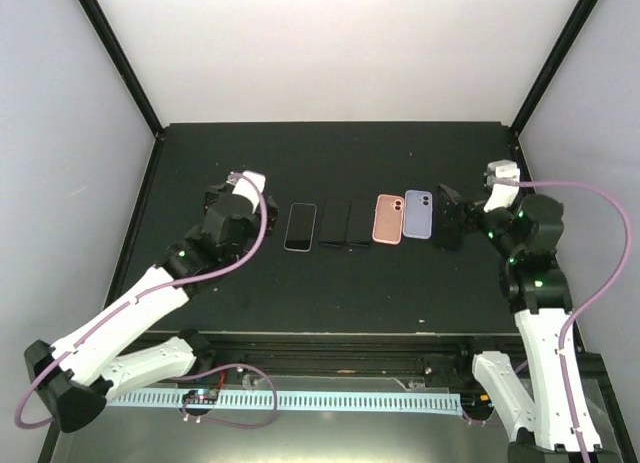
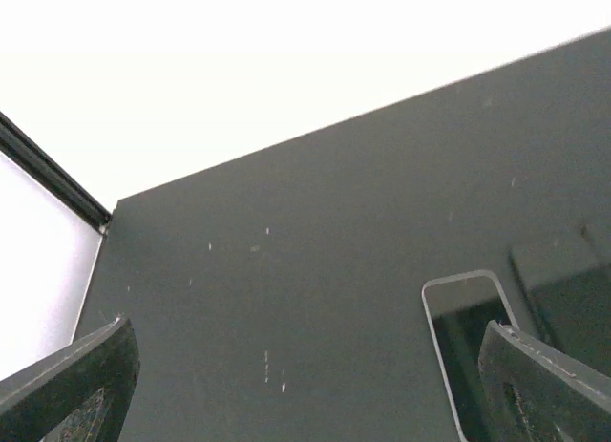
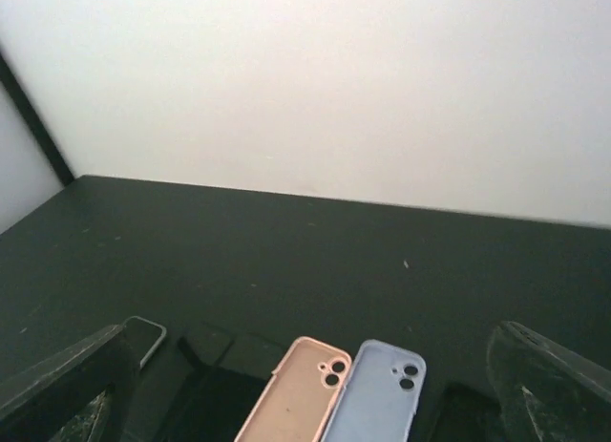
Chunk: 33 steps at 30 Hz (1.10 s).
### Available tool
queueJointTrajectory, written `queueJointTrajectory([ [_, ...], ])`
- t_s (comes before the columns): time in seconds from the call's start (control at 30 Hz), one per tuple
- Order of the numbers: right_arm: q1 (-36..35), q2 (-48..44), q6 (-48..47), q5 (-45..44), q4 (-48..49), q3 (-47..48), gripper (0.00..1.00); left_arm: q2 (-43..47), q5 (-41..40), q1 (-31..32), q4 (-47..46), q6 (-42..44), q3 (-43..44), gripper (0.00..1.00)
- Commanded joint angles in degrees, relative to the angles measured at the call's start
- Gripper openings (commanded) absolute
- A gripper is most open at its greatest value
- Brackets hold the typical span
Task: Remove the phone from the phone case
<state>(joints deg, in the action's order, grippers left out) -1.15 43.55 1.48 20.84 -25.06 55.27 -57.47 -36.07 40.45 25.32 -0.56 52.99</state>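
A phone [image 1: 300,226] with a light rim lies screen up at the left end of a row on the black table; I cannot tell whether it sits in a case. It also shows in the left wrist view [image 2: 468,332], close to my right finger [image 2: 544,385]. My left gripper [image 1: 266,216] is open and empty just left of it; in its own view the left gripper [image 2: 305,409] spans bare table. My right gripper [image 1: 447,219] is open and empty at the right end of the row; in its own view the right gripper [image 3: 305,418] faces the two coloured cases.
Two black flat items [image 1: 346,224] lie right of the phone. An empty pink case [image 1: 388,219] and an empty lilac case [image 1: 417,215] follow, also in the right wrist view: pink case [image 3: 291,394], lilac case [image 3: 377,394]. A dark flat shape [image 3: 468,413] lies beside the lilac case. White walls enclose the table.
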Motion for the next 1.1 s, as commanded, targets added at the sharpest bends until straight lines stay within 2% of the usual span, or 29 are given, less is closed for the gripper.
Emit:
queueJointTrajectory([
  [0.0, 0.07, -2.51, 11.85, -9.44, 14.80, -12.55, 1.00, 5.52, -1.76, -0.23, -7.04, -1.21, -2.33, 0.99],
  [0.17, 0.07, -4.00, 11.56, -10.06, 12.28, -11.99, 1.00, 9.22, -2.03, 0.02, -12.78, 3.50, -6.20, 0.99],
  [0.4, 0.07, -4.51, 13.07, -12.42, 9.49, -9.03, 1.00, 9.35, -4.90, 2.08, -13.76, 7.67, -7.10, 0.99],
  [0.77, 0.12, -4.64, 12.52, -13.10, 8.36, -7.94, 1.00, 10.75, -4.00, 2.44, -14.78, 6.53, -7.88, 0.99],
  [1.07, 0.08, -4.71, 10.77, -8.77, 8.20, -8.44, 1.00, 9.93, -4.78, 2.53, -14.71, 7.32, -7.84, 0.99],
])
